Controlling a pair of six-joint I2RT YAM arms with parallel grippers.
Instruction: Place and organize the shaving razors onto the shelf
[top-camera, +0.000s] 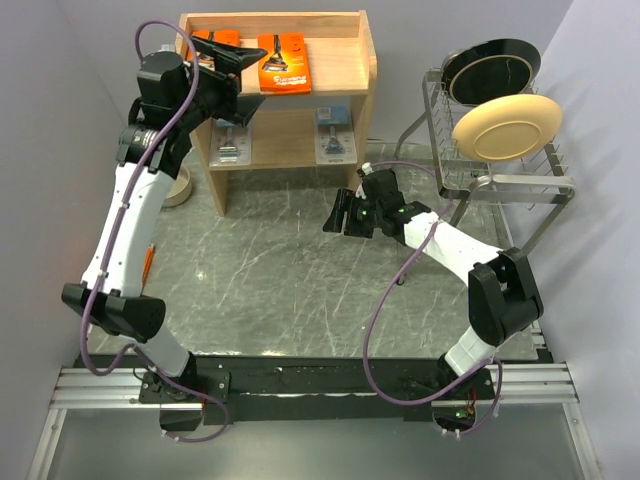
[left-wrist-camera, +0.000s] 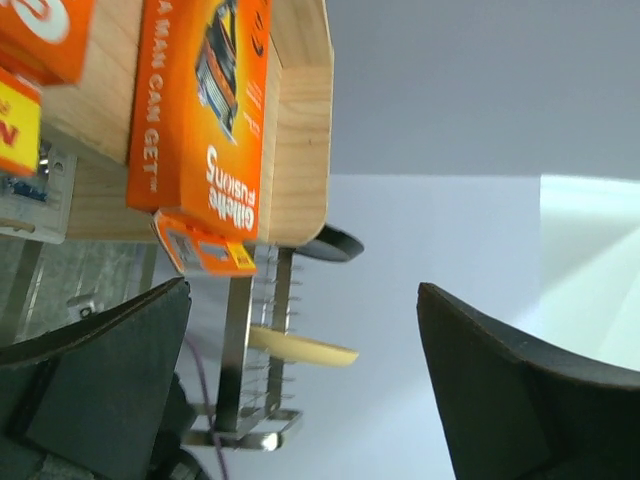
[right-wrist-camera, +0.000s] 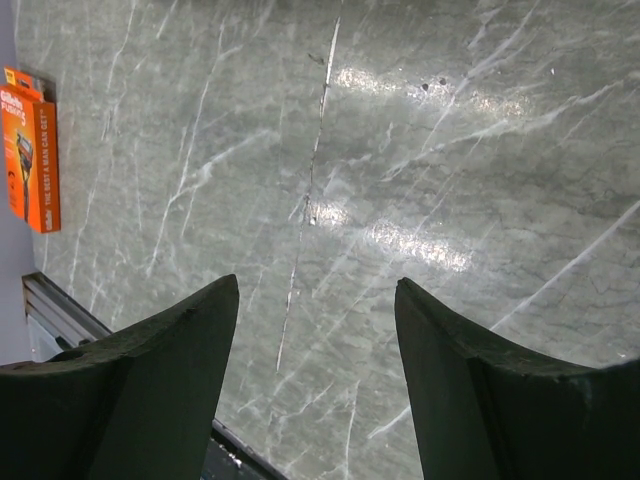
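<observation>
Orange flat packs (top-camera: 284, 62) on rimmed pale-wood shelf (top-camera: 338, 65)

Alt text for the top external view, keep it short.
The left gripper, jaws open, hovers over the wooden shelf's top tray, where two orange razor packs lie; two clear blister packs sit on the lower board. The right gripper hangs open over the marble table; a wire dish rack with two plates stands to the right.
</observation>
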